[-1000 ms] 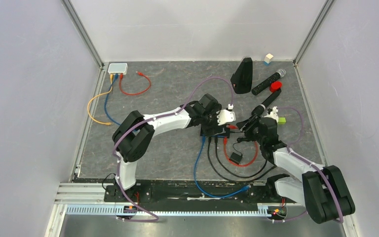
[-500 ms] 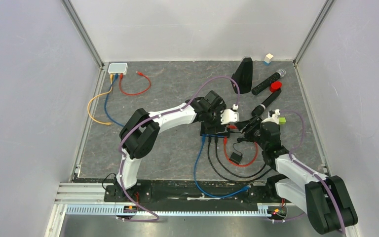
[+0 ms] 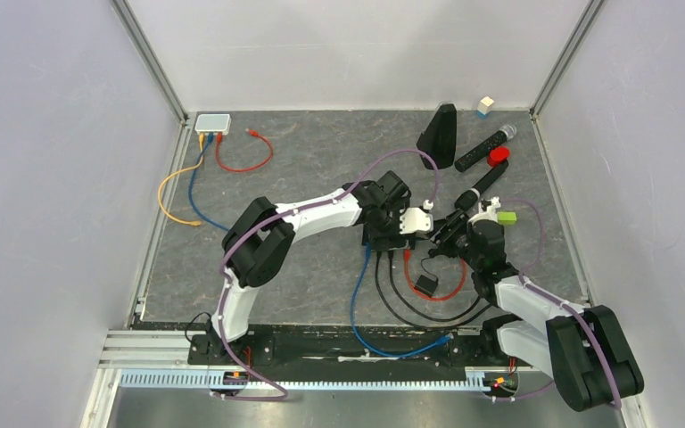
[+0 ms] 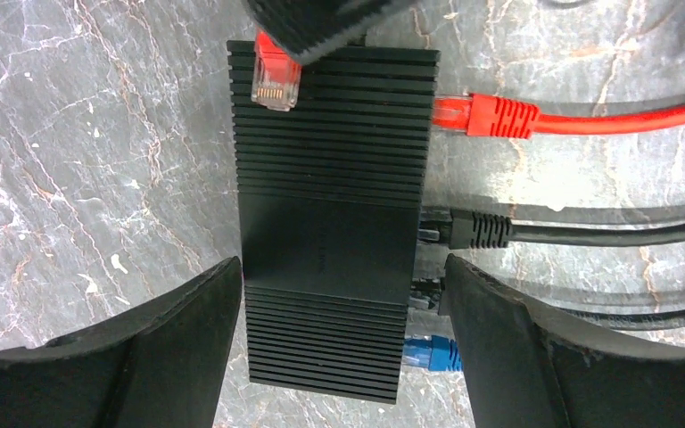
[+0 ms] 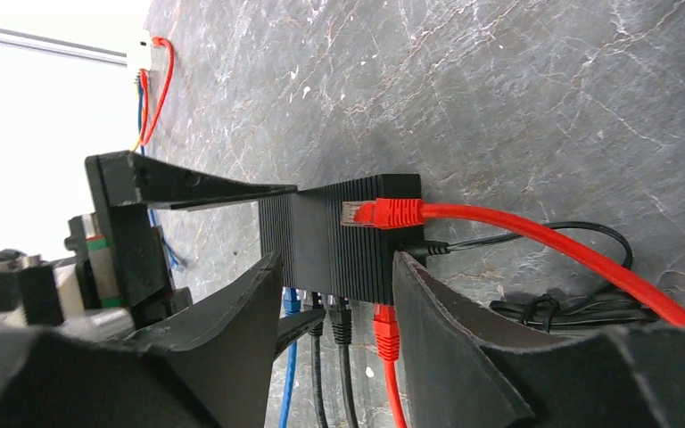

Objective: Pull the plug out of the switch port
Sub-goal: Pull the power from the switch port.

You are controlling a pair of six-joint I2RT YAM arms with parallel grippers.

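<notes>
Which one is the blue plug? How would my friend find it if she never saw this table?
Find the black ribbed switch in the middle of the grey table. Plugs sit in a row along one side. The blue plug is at the end of the row, farthest from the red plug, and it's the only blue one there.

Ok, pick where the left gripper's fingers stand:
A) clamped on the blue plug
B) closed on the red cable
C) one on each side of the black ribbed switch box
C: the left wrist view shows the open left gripper straddling the black ribbed switch box, one finger along each long side.
</notes>
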